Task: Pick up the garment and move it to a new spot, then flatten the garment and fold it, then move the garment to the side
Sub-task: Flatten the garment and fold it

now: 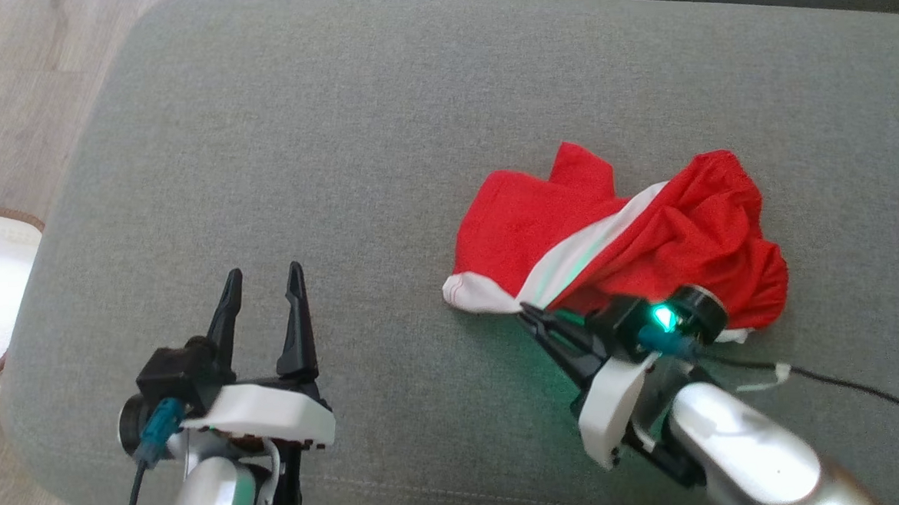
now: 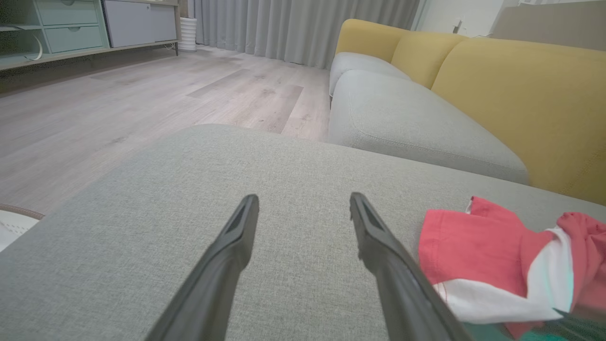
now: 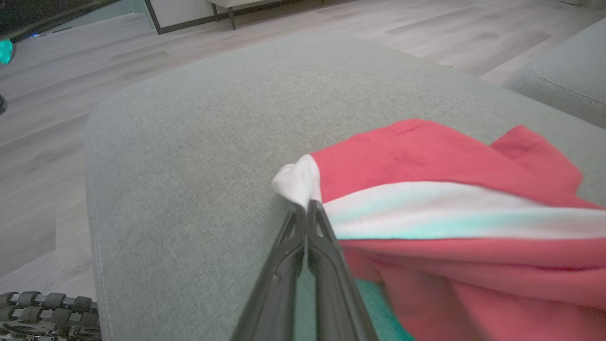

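The right gripper (image 1: 529,310) is clenched tight, its two long dark fingers pressed together with no gap in the right wrist view (image 3: 307,206), and their tips pinch the bunched white corner of a crumpled red fabric garment (image 1: 633,227) crossed by a broad white band. That garment (image 3: 426,166) lies in a loose heap on the right part of a wide grey woven cushion (image 1: 336,135), with one flat red flap spread toward the cushion's middle and a thicker wrinkled mass on the far right. A green light (image 1: 662,317) glows on the right wrist and tints the white band and the cloth beneath it. The left gripper (image 1: 263,271) stands spread wide and holds nothing; it hangs over bare cushion (image 2: 142,237), well apart from the garment (image 2: 473,246), which shows beyond its right finger in the left wrist view (image 2: 304,198). A thin black cable (image 1: 849,385) trails across the cushion from the right arm. A pale wooden floor (image 2: 142,94) and a yellow sofa back (image 2: 521,94) lie beyond.
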You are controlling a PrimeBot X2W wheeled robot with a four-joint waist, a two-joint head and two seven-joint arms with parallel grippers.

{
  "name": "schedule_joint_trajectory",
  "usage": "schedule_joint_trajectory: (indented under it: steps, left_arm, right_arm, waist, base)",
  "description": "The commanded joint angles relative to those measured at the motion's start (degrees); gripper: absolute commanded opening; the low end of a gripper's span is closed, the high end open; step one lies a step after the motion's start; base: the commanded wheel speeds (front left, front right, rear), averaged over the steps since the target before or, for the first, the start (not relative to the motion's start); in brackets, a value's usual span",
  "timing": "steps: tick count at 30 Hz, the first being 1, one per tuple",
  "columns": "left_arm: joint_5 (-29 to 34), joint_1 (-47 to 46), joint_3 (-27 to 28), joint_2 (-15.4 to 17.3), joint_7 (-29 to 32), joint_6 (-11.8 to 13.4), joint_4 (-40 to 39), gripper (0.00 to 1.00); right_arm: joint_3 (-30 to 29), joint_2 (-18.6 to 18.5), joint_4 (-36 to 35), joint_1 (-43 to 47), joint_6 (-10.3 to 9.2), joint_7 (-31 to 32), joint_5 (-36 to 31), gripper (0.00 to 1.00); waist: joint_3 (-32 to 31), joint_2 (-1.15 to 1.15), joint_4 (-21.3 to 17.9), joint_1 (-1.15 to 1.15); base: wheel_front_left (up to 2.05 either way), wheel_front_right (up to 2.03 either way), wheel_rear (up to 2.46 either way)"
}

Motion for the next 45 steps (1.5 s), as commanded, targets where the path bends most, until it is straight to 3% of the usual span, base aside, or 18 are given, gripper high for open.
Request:
schedule_joint_trajectory:
  steps: [1,4,5,7,8,17,25,34,45]
  left_arm:
    - [0.35,-1.27,2.39,0.19,-0.7,0.03,-1.98,1.0]
    - [0.44,-1.23,2.55,0.19,-0.7,-0.06,-1.85,1.0]
    - [0.48,-1.21,2.55,0.19,-0.7,-0.09,-1.79,1.0]
    - [0.52,-1.19,2.51,0.19,-0.7,-0.14,-1.64,1.0]
    - [0.54,-1.16,2.49,0.19,-0.7,-0.16,-1.57,1.0]
    - [0.63,0.05,2.47,0.19,-0.7,-0.17,-1.02,1.0]
    - [0.31,0.72,1.84,0.19,-0.7,-0.33,-1.05,1.0]
    - [-0.12,0.46,1.06,0.19,-0.7,-0.21,-1.42,1.0]
    - [-2.08,-0.02,-0.57,0.19,-0.7,0.95,-1.91,1.0]
  right_arm:
    - [0.25,1.34,-1.9,0.3,0.37,-0.66,-0.89,0.0]
    - [0.34,2.63,-1.45,1.64,0.37,-0.88,-2.06,0.0]
    - [0.42,3.06,-1.2,1.93,0.37,-1.02,-2.36,0.07]
    - [0.72,3.77,-0.43,2.38,0.37,-0.93,-2.73,0.55]
    - [0.9,4.07,-0.13,2.52,0.37,-0.91,-2.81,1.0]
    - [-1.65,3.78,-1.89,3.8,0.37,-2.46,-2.33,1.0]
    - [-19.89,1.66,-7.85,2.91,0.37,-0.85,-9.24,1.0]
    - [-31.12,-1.52,-5.73,-0.8,0.37,5.61,-13.01,1.0]
    - [-28.85,-8.73,6.17,-4.99,0.37,19.93,-8.22,1.0]
  waist:
    - [-0.11,0.0,-0.11,0.0]
    - [-0.37,0.0,-0.4,0.0]
    - [-0.48,0.0,-0.48,0.0]
    - [-0.82,0.0,-0.62,0.0]
    - [-1.02,0.0,-0.71,0.0]
    - [-3.11,0.0,-1.44,0.0]
    - [-3.88,0.0,-0.29,0.0]
    - [-2.18,0.0,3.0,0.0]
    - [-0.16,0.0,7.34,0.0]
  base:
    - [0.0,0.0,0.0]
    - [0.0,0.0,0.0]
    - [0.0,0.0,0.0]
    - [0.0,0.0,0.0]
    - [0.0,0.0,0.0]
    - [0.0,0.0,0.0]
    - [0.0,0.0,0.0]
    - [0.0,0.0,0.0]
    - [0.0,0.0,0.0]
